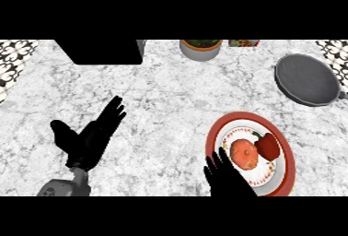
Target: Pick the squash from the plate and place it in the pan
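**Right hand at the plate's edge, squash not yet lifted**

The right hand [223, 177] comes up from the lower edge with fingers straight and spread, holding nothing; its fingertips reach the near-left rim of the plate [289, 177]. Just beyond them the orange squash [244, 153] lies on the plate, with a red vegetable [268, 146] touching its right side. The grey pan [307, 79] sits well apart, toward the far right of the counter [163, 101]. The left hand [92, 133] rests open at the left, fingers up, holding nothing. At the far edge stand a pot [200, 50] and a black block [102, 51].
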Tool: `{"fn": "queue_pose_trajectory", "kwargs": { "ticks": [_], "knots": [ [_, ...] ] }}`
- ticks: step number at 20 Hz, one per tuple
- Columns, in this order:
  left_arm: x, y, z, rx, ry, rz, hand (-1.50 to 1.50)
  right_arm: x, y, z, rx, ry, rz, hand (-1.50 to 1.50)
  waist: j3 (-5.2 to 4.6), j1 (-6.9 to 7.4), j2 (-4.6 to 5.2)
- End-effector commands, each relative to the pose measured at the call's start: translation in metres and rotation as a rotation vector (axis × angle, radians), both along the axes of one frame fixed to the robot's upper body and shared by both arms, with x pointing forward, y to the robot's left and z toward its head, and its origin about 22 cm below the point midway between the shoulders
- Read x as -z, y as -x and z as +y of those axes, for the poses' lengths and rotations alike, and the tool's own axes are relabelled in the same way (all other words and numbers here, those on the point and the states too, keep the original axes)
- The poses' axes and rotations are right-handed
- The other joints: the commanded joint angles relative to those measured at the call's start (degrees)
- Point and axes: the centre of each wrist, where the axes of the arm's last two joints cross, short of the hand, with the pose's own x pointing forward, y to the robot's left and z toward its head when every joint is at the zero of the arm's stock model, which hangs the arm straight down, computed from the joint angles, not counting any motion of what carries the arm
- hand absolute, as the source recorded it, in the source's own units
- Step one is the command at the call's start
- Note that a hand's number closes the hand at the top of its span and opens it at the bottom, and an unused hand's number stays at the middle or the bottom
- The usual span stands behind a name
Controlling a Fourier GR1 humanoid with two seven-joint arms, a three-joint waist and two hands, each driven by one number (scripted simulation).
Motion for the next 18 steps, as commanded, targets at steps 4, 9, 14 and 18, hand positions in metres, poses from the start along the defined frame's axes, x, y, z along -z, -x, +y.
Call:
{"fn": "queue_pose_trajectory", "kwargs": {
  "ticks": [4, 9, 14, 18],
  "knots": [
    [0.000, -0.013, 0.033, -0.015, 0.005, -0.019, 0.00, 0.029, 0.023, 0.001, 0.037, 0.014, -0.052, -1.50, 0.05, 0.20, 0.26],
    [0.011, -0.004, -0.010, -0.005, -0.005, -0.019, 0.00, 0.029, 0.002, -0.007, 0.012, 0.056, -0.161, -1.50, 0.06, 0.29, 0.27],
    [0.005, -0.008, 0.001, 0.016, 0.002, -0.013, 0.00, 0.014, -0.013, -0.012, 0.044, 0.074, -0.188, -1.50, 0.05, 0.26, 0.24],
    [0.007, 0.002, 0.009, -0.008, -0.007, -0.006, 0.00, 0.021, -0.015, -0.030, 0.024, 0.057, -0.185, -1.50, 0.05, 0.29, 0.22]
  ]
}}
